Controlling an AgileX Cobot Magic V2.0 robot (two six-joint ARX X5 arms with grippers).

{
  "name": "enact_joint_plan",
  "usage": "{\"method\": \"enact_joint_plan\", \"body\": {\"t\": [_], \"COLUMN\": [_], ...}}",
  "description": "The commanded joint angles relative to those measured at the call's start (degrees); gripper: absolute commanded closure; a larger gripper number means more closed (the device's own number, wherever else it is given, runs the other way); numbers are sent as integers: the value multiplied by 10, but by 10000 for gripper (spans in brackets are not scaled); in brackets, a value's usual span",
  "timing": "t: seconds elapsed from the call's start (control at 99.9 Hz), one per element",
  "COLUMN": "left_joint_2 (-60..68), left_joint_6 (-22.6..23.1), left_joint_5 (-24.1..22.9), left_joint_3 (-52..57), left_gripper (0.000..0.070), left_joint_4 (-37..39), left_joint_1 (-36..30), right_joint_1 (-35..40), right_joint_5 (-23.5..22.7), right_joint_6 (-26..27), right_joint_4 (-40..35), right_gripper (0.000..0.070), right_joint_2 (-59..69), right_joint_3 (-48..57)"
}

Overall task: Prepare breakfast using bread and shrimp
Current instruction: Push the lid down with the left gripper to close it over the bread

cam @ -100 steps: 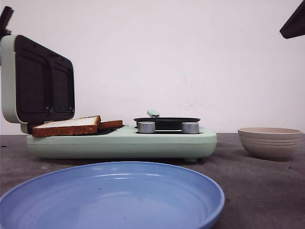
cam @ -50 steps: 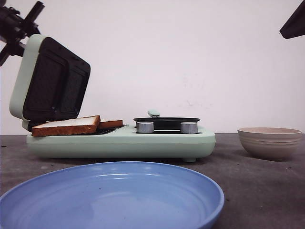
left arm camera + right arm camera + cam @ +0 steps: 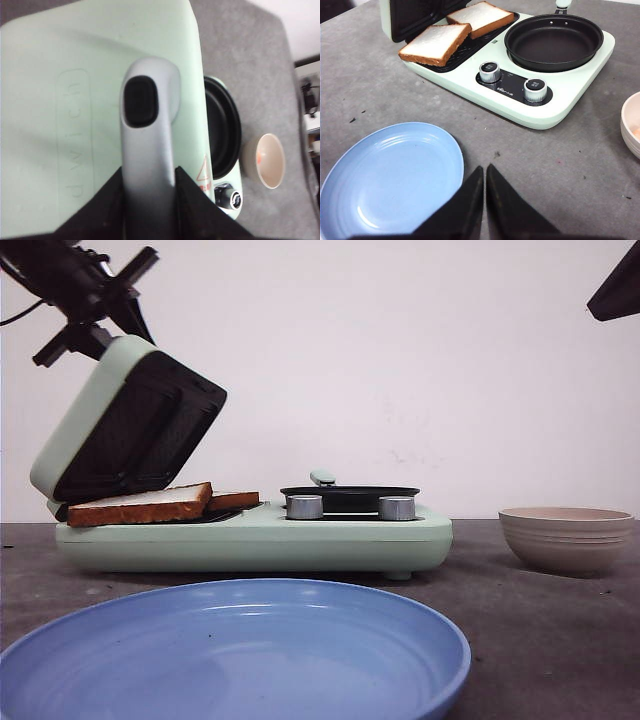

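The left pincer, black, was clamped on the silver handle of the mint-green sandwich maker's lid, which stood tilted partway over the grill. Below it, two square slices of white bread with golden-brown crusts lay flat, side by side, on the dark grill plate, the nearer slice overhanging its front edge. In the foreground a wide blue plate sat on the grey counter, just in front of the appliance. To the right of the bread, a black round pan occupied the appliance's other half, behind two silver knobs. The right pincer hung closed and empty above the counter beside the blue plate. Farthest right stood a beige ribbed bowl, with a small reddish-orange speck of shrimp visible inside.
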Motion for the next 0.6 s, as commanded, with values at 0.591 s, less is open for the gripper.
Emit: {"method": "enact_joint_plan", "body": {"t": [0.591], "left_joint_2": [-1], "left_joint_6": [94], "left_joint_5": [-159], "left_joint_3": [21], "left_gripper": [694], "left_joint_4": [-14], "left_joint_1": [-102], "right_joint_1": [5], "right_joint_5": [0], "right_joint_6": [-2], "right_joint_4": [5], "right_gripper": [700], "right_joint_2": [1], "right_joint_3": [2]}}
